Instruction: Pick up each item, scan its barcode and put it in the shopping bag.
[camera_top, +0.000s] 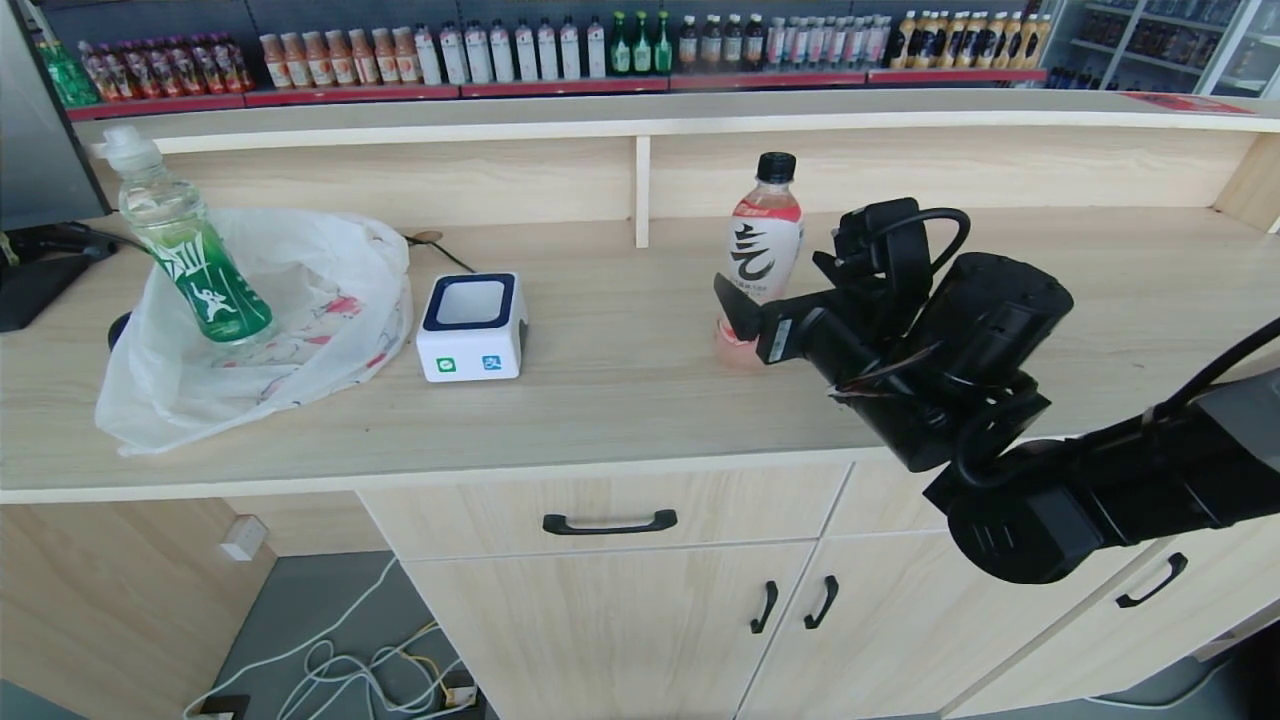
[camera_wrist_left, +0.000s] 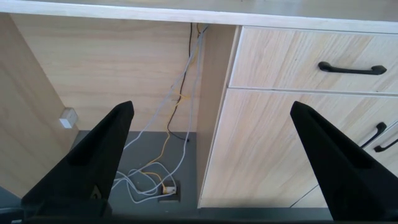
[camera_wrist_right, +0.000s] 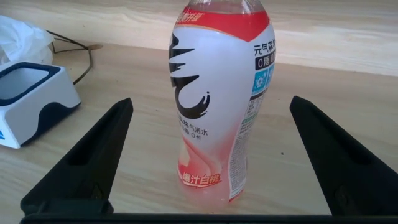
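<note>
**Counter station: pink bottle between open right fingers**

Light wood shop counter (camera_top: 620, 400), with a raised ledge behind it and a long shelf of drinks (camera_top: 560, 50) along the back wall. Drawers and cupboard doors ran below the counter top.

- Pink bottle (camera_top: 763, 255) (camera_wrist_right: 214, 99) stood upright on the counter, right of centre, black cap on.
- Right gripper (camera_top: 745, 320) (camera_wrist_right: 211, 102) was at about the bottle's mid-height with its fingers spread wide. The bottle sat between them. In the right wrist view there was a gap on both sides and no contact.
- Scanner (camera_top: 470, 325) (camera_wrist_right: 31, 102), a white box with a dark-rimmed window on top, sat on the counter between the bag and the pink bottle, well apart from the bottle.
- White shopping bag (camera_top: 300, 330) (camera_wrist_right: 18, 34) lay slumped on the left part of the counter, just beside the scanner.
- Green bottle (camera_top: 190, 250) rested in the bag's folds, tilted, white cap uppermost.
- Left gripper (camera_wrist_left: 211, 106) hung below counter level facing the cabinet front. Its fingers were released and spread, with nothing between them.
- Beyond the left gripper were a drawer handle (camera_wrist_left: 351, 68) and loose cables (camera_wrist_left: 155, 180) on the floor.
</note>
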